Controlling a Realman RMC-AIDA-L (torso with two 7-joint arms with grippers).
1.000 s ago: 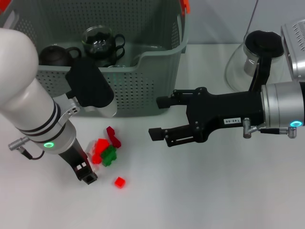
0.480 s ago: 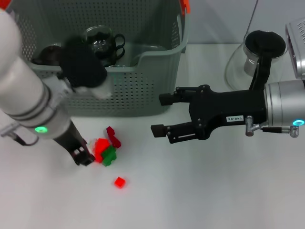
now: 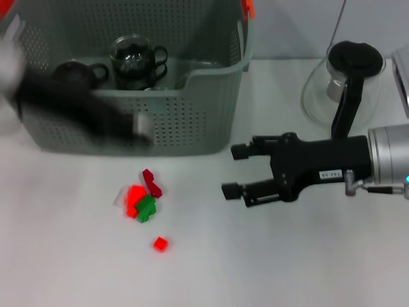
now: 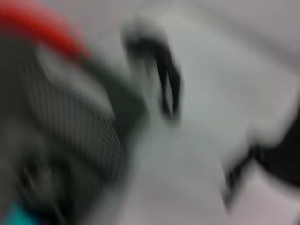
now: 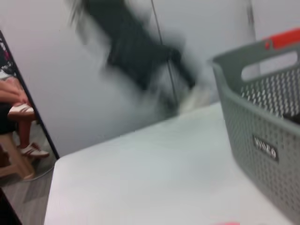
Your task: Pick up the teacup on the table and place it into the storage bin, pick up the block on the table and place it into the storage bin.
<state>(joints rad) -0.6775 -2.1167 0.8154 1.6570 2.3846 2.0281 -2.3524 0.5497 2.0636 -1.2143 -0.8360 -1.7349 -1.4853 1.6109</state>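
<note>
A: What is the storage bin point(image 3: 192, 121) looking like?

B: It is showing as matt grey-green plastic with perforated walls, and the clip point(image 3: 248, 7) at its rim is reading as glossy orange-red plastic.

A: And the right gripper point(image 3: 236, 171)?

B: Matt black, while the wrist behind it is gleaming like brushed metal. The table point(image 3: 268, 256) is looking smooth and white; the glass pot point(image 3: 326, 89) is shining, clear.

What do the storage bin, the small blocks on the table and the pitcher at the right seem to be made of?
The storage bin looks like matte grey-green moulded plastic: its walls carry regular rows of punched holes. The blocks seem to be glossy hard plastic, in saturated red and green. The pitcher is probably clear glass, since the table shows through its body; its black handle looks like plastic.
</note>
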